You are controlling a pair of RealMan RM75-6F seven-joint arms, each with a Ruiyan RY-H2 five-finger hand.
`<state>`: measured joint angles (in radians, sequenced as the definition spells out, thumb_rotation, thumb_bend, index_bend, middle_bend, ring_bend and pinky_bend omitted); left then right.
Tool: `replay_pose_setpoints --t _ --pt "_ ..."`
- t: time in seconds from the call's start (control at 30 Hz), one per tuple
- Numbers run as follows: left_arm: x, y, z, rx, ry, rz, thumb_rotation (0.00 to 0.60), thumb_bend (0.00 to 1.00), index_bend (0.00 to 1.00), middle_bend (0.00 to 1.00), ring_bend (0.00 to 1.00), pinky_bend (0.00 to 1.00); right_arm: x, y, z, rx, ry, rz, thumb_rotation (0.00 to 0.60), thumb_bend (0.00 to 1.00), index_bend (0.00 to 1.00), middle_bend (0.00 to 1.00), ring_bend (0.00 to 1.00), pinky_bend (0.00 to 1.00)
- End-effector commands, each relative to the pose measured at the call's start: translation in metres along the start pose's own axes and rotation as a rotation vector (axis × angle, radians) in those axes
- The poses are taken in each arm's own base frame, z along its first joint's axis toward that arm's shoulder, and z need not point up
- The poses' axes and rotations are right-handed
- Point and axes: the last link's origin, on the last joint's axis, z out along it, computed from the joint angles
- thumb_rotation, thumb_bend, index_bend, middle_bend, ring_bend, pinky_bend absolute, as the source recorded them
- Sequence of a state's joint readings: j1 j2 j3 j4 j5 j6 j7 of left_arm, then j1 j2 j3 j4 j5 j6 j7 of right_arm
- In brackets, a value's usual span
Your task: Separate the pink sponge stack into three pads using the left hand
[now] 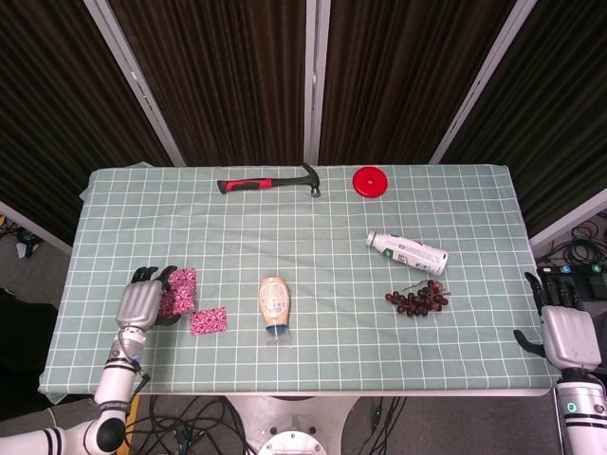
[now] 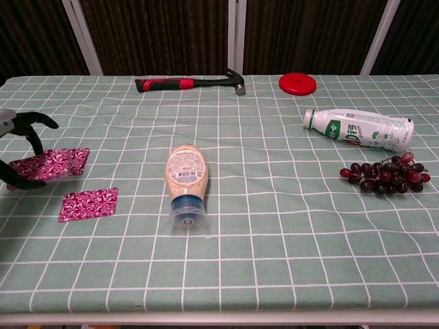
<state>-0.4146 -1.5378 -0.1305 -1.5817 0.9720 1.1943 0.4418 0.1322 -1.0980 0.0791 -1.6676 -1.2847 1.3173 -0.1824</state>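
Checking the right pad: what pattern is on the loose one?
Pink-and-white swirls on the loose pad; clearest in chest view.

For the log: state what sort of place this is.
Probably a robot test lab: dark curtains enclose a table with unrelated items, a hammer and grapes, and cables lie underneath.
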Motion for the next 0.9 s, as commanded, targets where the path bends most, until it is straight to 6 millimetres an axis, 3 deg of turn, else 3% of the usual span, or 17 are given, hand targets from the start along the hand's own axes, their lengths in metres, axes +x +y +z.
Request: replay_pose_setpoints --t 0.03,0.27,0.6,0.7,0.83,0.9 --pt "0.001 -0.011 -0.005 0.018 0.008 0.002 0.6 0.21 0.17 0.5 0.12 0.1 -0.001 -0.002 0.0 0.004 -0.002 0.0 0.6 0.15 0.0 0.0 0.0 0.0" --pt "-0.006 -0.033 -0.016 0.058 -0.018 -0.001 0.6 0.21 0.17 0.51 0.13 0.1 0.0 -0.004 0.0 0.007 0.001 -0.007 0.6 0.15 0.0 0.0 0.0 0.0" --pt "-0.017 -0.042 -0.025 0.063 -0.051 0.01 0.6 0.21 0.17 0.51 0.14 0.09 0.0 -0.003 -0.001 0.005 -0.006 -0.008 0.6 0.14 0.0 0.0 0.0 0.0" --pt "-0.018 -0.043 -0.026 0.056 -0.053 0.013 0.6 0.21 0.17 0.45 0.14 0.09 0.001 -0.003 0.0 0.003 -0.003 -0.007 0.6 0.15 0.0 0.0 0.0 0.0" --pt "-0.018 -0.043 -0.027 0.043 -0.053 0.004 0.6 0.18 0.15 0.26 0.1 0.09 0.001 -0.002 -0.001 0.001 -0.004 -0.006 0.6 0.15 0.0 0.0 0.0 0.0" --pt "-0.018 -0.044 -0.027 0.043 -0.053 0.001 0.6 0.16 0.15 0.23 0.09 0.09 0.001 -0.002 -0.001 0.001 -0.007 -0.006 0.6 0.15 0.0 0.0 0.0 0.0"
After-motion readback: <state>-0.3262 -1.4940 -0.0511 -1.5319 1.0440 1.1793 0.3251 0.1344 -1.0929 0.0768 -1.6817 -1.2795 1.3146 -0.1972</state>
